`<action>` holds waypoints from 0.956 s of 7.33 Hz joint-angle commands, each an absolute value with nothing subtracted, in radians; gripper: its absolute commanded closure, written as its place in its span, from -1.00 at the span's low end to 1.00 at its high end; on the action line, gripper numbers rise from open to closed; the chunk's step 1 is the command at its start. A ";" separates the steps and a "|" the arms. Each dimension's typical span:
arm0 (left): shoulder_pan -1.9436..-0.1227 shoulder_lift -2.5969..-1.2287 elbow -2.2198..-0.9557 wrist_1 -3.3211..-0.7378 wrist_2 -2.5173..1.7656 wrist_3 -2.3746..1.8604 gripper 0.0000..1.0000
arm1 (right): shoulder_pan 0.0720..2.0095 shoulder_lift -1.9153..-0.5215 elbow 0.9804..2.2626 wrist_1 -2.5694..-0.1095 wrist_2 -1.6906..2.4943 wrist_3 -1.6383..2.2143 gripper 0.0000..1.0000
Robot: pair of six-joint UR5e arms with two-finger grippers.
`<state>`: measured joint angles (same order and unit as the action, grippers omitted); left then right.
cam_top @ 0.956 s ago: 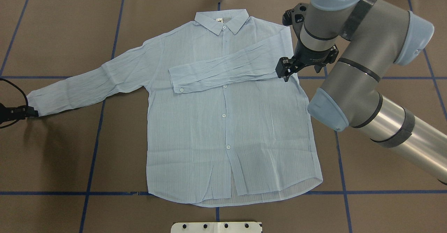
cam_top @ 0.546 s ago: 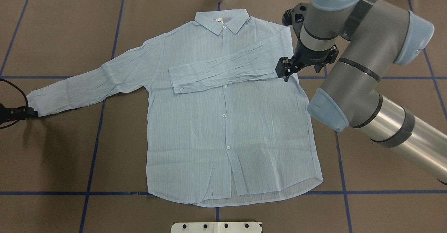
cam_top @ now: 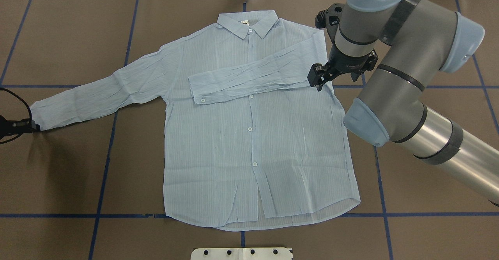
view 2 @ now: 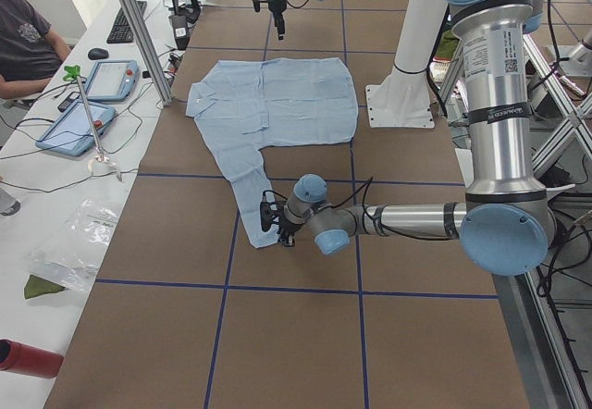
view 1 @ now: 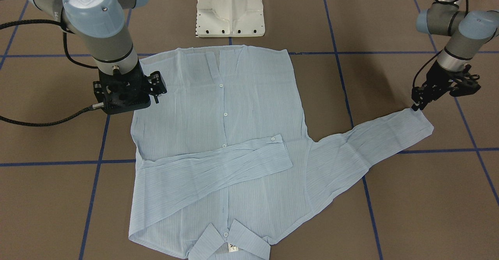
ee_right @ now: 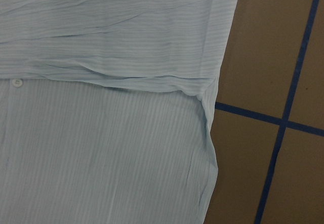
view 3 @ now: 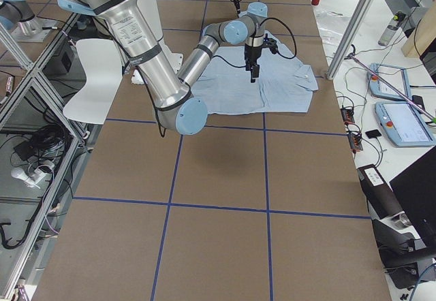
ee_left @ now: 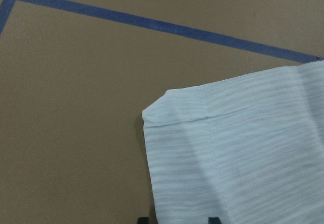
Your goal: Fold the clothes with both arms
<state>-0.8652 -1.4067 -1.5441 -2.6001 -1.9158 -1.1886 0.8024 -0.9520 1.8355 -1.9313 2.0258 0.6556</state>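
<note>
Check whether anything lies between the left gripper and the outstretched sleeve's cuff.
Nothing visible does. The left gripper is right at the cuff of the shirt's outstretched sleeve, with only bare brown table around it.

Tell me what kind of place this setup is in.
Probably a robotics lab workcell: a brown table gridded with blue tape, a silver-grey jointed left arm and right arm at a light-blue long-sleeved shirt, and blue-edged tablet-like control pendants on a white side bench.
</note>
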 commanded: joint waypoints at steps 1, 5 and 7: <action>-0.865 -1.407 -1.548 -2.600 -1.916 -1.184 1.00 | 0.808 -0.971 1.851 -1.931 2.031 0.652 -1.00; -0.877 -1.381 -1.751 -2.446 -1.927 -1.177 1.00 | 0.831 -1.000 1.885 -1.934 2.058 0.650 -1.00; -0.887 -1.442 -1.992 -2.080 -1.921 -1.177 1.00 | 0.848 -1.049 1.927 -1.936 2.065 0.643 -1.00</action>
